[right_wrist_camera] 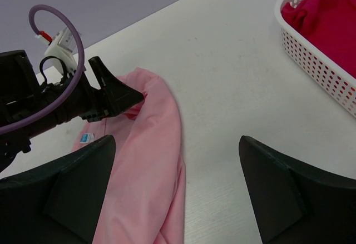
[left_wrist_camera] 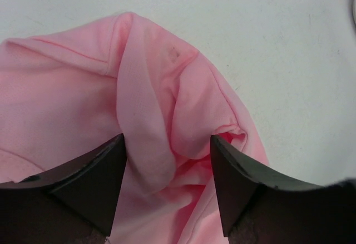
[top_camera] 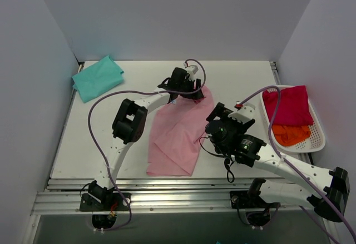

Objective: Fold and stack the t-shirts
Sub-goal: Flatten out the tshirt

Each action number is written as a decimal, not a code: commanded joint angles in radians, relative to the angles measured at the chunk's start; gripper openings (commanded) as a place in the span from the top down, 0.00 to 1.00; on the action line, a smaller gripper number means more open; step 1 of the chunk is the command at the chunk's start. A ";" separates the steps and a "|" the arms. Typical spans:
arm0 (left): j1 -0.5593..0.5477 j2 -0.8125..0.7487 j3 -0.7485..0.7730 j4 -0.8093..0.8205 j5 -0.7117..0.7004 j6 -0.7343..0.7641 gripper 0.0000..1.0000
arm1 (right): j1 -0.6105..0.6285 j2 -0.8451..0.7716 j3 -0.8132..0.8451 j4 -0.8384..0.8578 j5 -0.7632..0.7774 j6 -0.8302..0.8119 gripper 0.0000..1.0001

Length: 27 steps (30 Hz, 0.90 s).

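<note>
Perhaps grabs only one ply of the pink t-shirt, rumpled on the counter, with left gripper spread astride its bunched far end and right gripper wide open nearby, then drags a crooked, unstackable fold

Item 1: pale pink soft cloth t-shirt, lying at the centre of the white table as a long rumpled strip, loosely doubled lengthwise. Its far end is bunched into raised folds, with a small white neck tag beside them.
Item 2: teal soft cloth t-shirt, folded flat, roughly rectangular, in the far left corner, well apart.
</note>
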 commanded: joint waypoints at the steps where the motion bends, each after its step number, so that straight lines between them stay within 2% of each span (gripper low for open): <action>1: -0.003 0.009 0.063 0.008 -0.030 0.001 0.33 | -0.009 -0.015 -0.013 0.011 0.035 0.005 0.12; 7: 0.001 0.030 0.099 -0.015 -0.058 0.010 0.72 | -0.012 -0.022 -0.018 0.016 0.034 0.002 0.12; 8: 0.003 0.039 0.107 -0.026 -0.068 0.011 0.85 | -0.012 -0.023 -0.019 0.014 0.035 0.002 0.12; 10: 0.009 0.053 0.145 -0.041 -0.082 0.016 0.97 | -0.012 -0.022 -0.019 0.016 0.034 0.002 0.12; 12: 0.015 0.078 0.178 -0.061 -0.107 0.018 0.98 | -0.012 -0.022 -0.021 0.017 0.034 0.002 0.12; 15: 0.044 0.145 0.318 -0.119 -0.133 0.016 0.98 | -0.013 -0.020 -0.021 0.025 0.031 -0.007 0.12; 16: 0.072 0.197 0.437 -0.166 -0.137 0.016 0.98 | -0.015 -0.020 -0.019 0.025 0.029 -0.011 0.12; 20: 0.173 0.304 0.683 -0.207 -0.180 -0.047 0.98 | -0.015 -0.028 -0.022 0.042 0.019 -0.017 0.12; 22: 0.216 0.316 0.710 -0.169 -0.206 -0.107 0.98 | -0.013 -0.028 -0.033 0.065 0.002 -0.044 0.12; 27: 0.314 0.277 0.606 -0.069 -0.245 -0.150 0.98 | 0.000 0.014 -0.064 0.279 -0.124 -0.174 0.12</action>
